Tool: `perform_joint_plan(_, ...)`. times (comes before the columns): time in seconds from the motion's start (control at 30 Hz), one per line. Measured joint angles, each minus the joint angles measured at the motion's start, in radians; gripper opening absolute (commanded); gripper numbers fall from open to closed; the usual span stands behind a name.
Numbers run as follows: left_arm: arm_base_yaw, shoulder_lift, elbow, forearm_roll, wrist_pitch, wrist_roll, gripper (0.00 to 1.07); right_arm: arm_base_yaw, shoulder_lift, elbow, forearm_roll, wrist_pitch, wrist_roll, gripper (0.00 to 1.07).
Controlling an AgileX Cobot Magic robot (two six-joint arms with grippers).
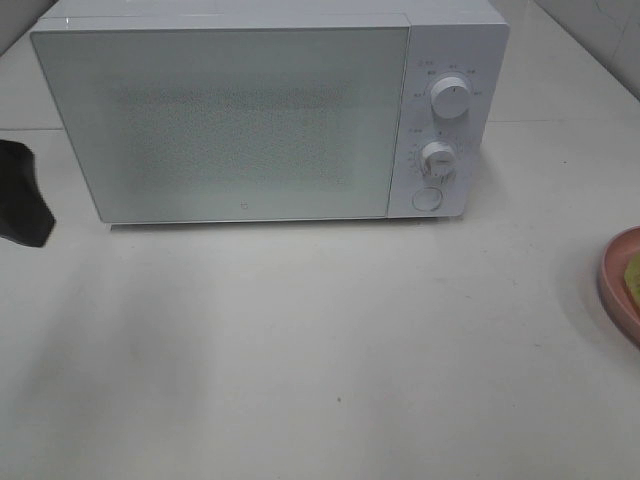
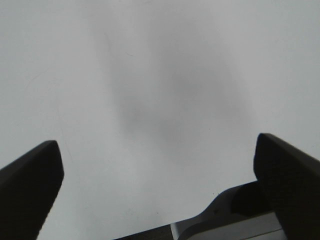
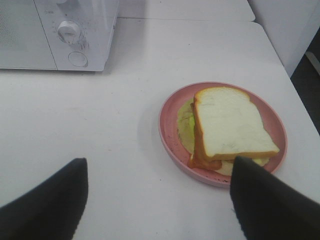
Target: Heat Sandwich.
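Sandwich (image 3: 227,127) sits on the pink plate (image 3: 172,137) over on my right side of the table (image 1: 330,350), and from the high camera I only catch the plate's rim and a sliver of yellow at the right edge of the view. Through my right wrist camera I see it properly: a slice of pale bread on top with an orange crust, a green layer showing beneath it on the side nearer the microwave (image 1: 250,110), the whole thing lying flat inside the plate.

My right gripper (image 3: 165,200) stands wide, its two dark fingers (image 3: 45,205) spread apart with nothing between them but bare table. The sandwich lies ahead of it and off toward one finger; that finger's tip overlaps the plate's near rim in the picture, but I cannot tell whether it touches or hangs above it. The bread itself is clear of both fingers.

My left gripper (image 2: 160,165) is also wide and holds nothing; its camera shows only plain white surface with soft shadows between the fingers. From above I see just a dark piece of that arm at the left edge, well apart from the plate.

The microwave stands at the back of the table with its door shut and two dials (image 1: 452,97) on the right panel.
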Motion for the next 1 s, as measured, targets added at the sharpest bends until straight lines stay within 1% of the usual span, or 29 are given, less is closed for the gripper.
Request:
perform_joint_plan(0.07,0.069,-0.037,0.000,-0.016,0.006,0.026,0.99,0.000,0.000,0.000,0.000,0.000,0.000,0.75)
perform_joint_plan(0.1,0.069,-0.037,0.000,-0.016,0.006,0.026,0.99,0.000,0.000,0.000,0.000,0.000,0.000,0.75)
perform_joint_plan(0.13,0.129,-0.069,0.001,-0.024,0.022,0.046,0.99,0.000,0.000,0.000,0.000,0.000,0.000,0.75)
perform_joint_plan(0.17,0.159,-0.087,0.006,-0.025,0.027,0.052,0.99,0.000,0.000,0.000,0.000,0.000,0.000,0.75)
perform_joint_plan(0.23,0.211,-0.125,0.023,-0.025,0.034,0.066,0.98,0.000,0.000,0.000,0.000,0.000,0.000,0.75)
perform_joint_plan(0.27,0.211,-0.125,0.023,-0.025,0.034,0.066,0.98,0.000,0.000,0.000,0.000,0.000,0.000,0.75)
perform_joint_plan(0.3,0.256,-0.167,0.052,-0.027,0.038,0.072,0.98,0.000,0.000,0.000,0.000,0.000,0.000,0.75)
perform_joint_plan(0.37,0.295,-0.221,0.091,-0.029,0.043,0.075,0.98,0.000,0.000,0.000,0.000,0.000,0.000,0.75)
perform_joint_plan(0.4,0.322,-0.281,0.132,-0.037,0.048,0.077,0.98,0.000,0.000,0.000,0.000,0.000,0.000,0.75)
perform_joint_plan(0.43,0.322,-0.281,0.132,-0.037,0.048,0.077,0.98,0.000,0.000,0.000,0.000,0.000,0.000,0.75)
perform_joint_plan(0.53,0.335,-0.367,0.193,-0.057,0.050,0.078,0.98,0.000,0.000,0.000,0.000,0.000,0.000,0.75)
perform_joint_plan(0.57,0.337,-0.440,0.233,-0.067,0.051,0.079,0.98,0.000,0.000,0.000,0.000,0.000,0.000,0.75)
perform_joint_plan(0.6,0.337,-0.440,0.233,-0.067,0.051,0.079,0.98,0.000,0.000,0.000,0.000,0.000,0.000,0.75)
perform_joint_plan(0.7,0.337,-0.548,0.281,-0.078,0.052,0.081,0.98,0.000,0.000,0.000,0.000,0.000,0.000,0.75)
perform_joint_plan(0.73,0.337,-0.619,0.309,-0.080,0.052,0.082,0.98,0.000,0.000,0.000,0.000,0.000,0.000,0.75)
perform_joint_plan(0.77,0.337,-0.619,0.309,-0.080,0.052,0.082,0.98,0.000,0.000,0.000,0.000,0.000,0.000,0.75)
perform_joint_plan(0.8,0.337,-0.658,0.324,-0.080,0.052,0.083,0.98,0.000,0.000,0.000,0.000,0.000,0.000,0.75)
perform_joint_plan(0.83,0.337,-0.695,0.339,-0.080,0.052,0.087,0.98,0.000,0.000,0.000,0.000,0.000,0.000,0.75)
perform_joint_plan(0.87,0.337,-0.763,0.367,-0.080,0.055,0.104,0.98,0.000,0.000,0.000,0.000,0.000,0.000,0.75)
perform_joint_plan(0.9,0.337,-0.763,0.367,-0.080,0.055,0.104,0.98,0.000,0.000,0.000,0.000,0.000,0.000,0.75)
perform_joint_plan(1.0,0.337,-0.840,0.412,-0.082,0.074,0.146,0.98,0.000,0.000,0.000,0.000,0.000,0.000,0.75)
